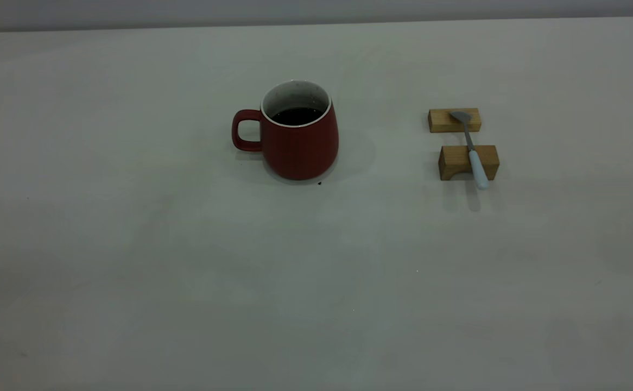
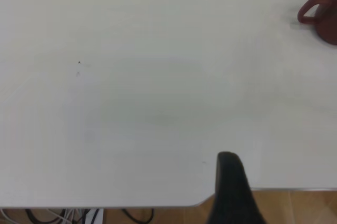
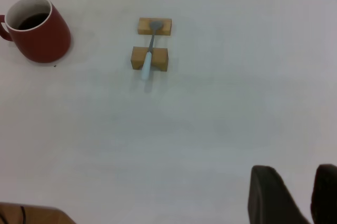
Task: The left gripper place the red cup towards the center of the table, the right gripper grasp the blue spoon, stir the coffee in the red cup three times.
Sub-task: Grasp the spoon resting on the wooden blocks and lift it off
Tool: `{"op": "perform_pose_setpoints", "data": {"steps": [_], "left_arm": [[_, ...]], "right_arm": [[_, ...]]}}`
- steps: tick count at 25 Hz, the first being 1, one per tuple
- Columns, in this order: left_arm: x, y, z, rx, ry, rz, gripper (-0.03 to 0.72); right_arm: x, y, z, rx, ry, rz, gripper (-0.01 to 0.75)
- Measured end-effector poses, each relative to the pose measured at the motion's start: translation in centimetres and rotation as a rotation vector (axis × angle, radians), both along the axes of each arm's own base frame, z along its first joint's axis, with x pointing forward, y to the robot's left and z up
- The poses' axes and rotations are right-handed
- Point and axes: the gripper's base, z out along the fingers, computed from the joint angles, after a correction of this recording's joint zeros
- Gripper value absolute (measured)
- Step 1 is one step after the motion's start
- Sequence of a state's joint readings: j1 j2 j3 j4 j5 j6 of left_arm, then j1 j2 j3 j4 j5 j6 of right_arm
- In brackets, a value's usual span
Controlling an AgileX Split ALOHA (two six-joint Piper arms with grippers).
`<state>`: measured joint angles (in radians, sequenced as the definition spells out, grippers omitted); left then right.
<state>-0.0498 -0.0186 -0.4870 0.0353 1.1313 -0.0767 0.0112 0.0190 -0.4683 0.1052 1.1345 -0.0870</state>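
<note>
Right gripper [image 3: 300,195]: two dark fingers in its wrist view with a gap between them, so spread, holding nothing, back near the table edge and well apart from the spoon. Left gripper [image 2: 231,187]: only one dark finger shows in its wrist view, over the table edge; its jaws are spread. Neither arm appears in the outside view, so both sit parked at the margins. Red cup [image 1: 296,133] stands upright on the table [image 1: 132,244], roughly mid-table, handle toward the left arm's side. Blue spoon [image 1: 471,147] lies across two wooden blocks [image 1: 467,162], metal bowl on the farther block, pale handle overhanging the nearer one, propped clear of the tabletop, well to the right of the cup. Step in hand, as I judge it: the very start, nothing grasped. The cup looks fairly central already; the left gripper would need to cross open table to its handle or body, then the right gripper to close on the overhanging handle. Cup holds dark coffee [image 1: 297,115], level below the rim, white speckled wall above it.
</note>
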Motion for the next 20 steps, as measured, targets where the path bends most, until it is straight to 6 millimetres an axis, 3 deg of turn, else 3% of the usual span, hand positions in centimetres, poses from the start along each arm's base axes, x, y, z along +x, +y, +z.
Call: {"op": "perform_pose_setpoints", "data": {"steps": [7,10,16,20], "left_arm": [[0.0,0.0,0.0,0.000,0.000,0.000,0.558],[0.0,0.0,0.0,0.000,0.000,0.000,0.558],[0.0,0.0,0.0,0.000,0.000,0.000,0.558],[0.0,0.0,0.0,0.000,0.000,0.000,0.558]], "right_arm": [[0.0,0.8,0.2,0.077,-0.015,0.051,0.239],[0.8,1.3,0.7,0.126,-0.013,0.088,0.274],[6.2,2.1,0.3,0.179,0.255,0.152,0.493],[10.6,3.1,-1.0,0.252,0.388,0.222,0.571]]}}
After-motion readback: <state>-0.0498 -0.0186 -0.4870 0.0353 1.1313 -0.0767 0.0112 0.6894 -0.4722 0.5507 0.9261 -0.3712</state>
